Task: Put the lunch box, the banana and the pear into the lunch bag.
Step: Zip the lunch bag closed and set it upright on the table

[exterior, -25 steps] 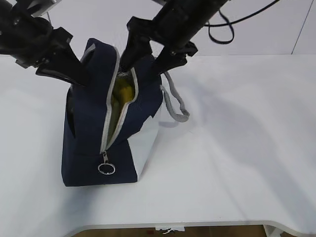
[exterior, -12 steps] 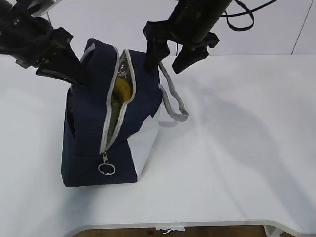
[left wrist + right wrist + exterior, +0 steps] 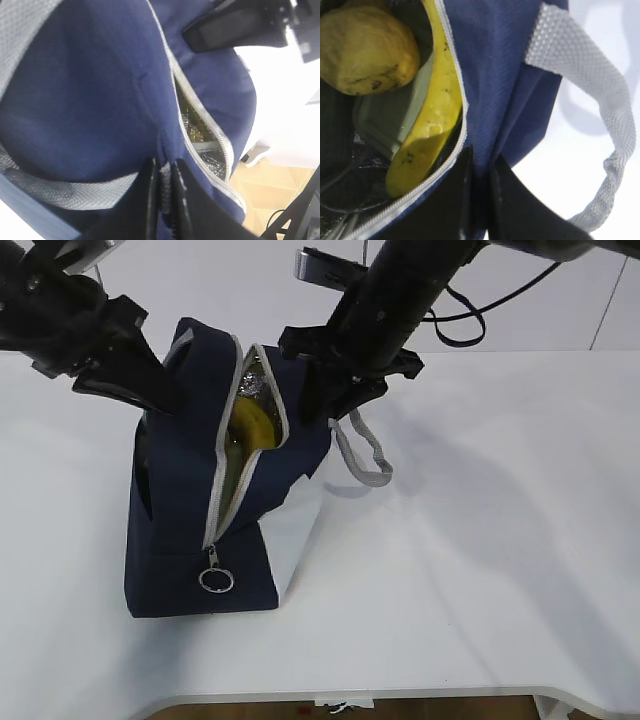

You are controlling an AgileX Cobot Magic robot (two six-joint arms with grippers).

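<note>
Large boxy navy-blue fabric lunch bag (image 3: pixel 200 520) upright on white desk (image 3: pixel 480 570), toward left edge, zipper open. Inside: long curved bright-yellow banana (image 3: pixel 432 120) against zipper edge, squat yellow-orange pear (image 3: pixel 365 50) beside it, pale sage-green-lidded clear lunch box (image 3: pixel 390 122) under both. Left gripper (image 3: pixel 162 192) pinched together on bag's left wall fabric. Right gripper (image 3: pixel 479 200) closing on bag's right wall, next to grey woven strap handle (image 3: pixel 590 85).

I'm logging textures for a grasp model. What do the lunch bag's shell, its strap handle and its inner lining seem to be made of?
The lunch bag shell looks like matte navy woven fabric, with a fine weave and soft folds. The strap handle appears to be grey mesh-like webbing with a dotted texture. The inner lining looks like crinkled silvery foil, probably insulating, though it shows only partly.
</note>
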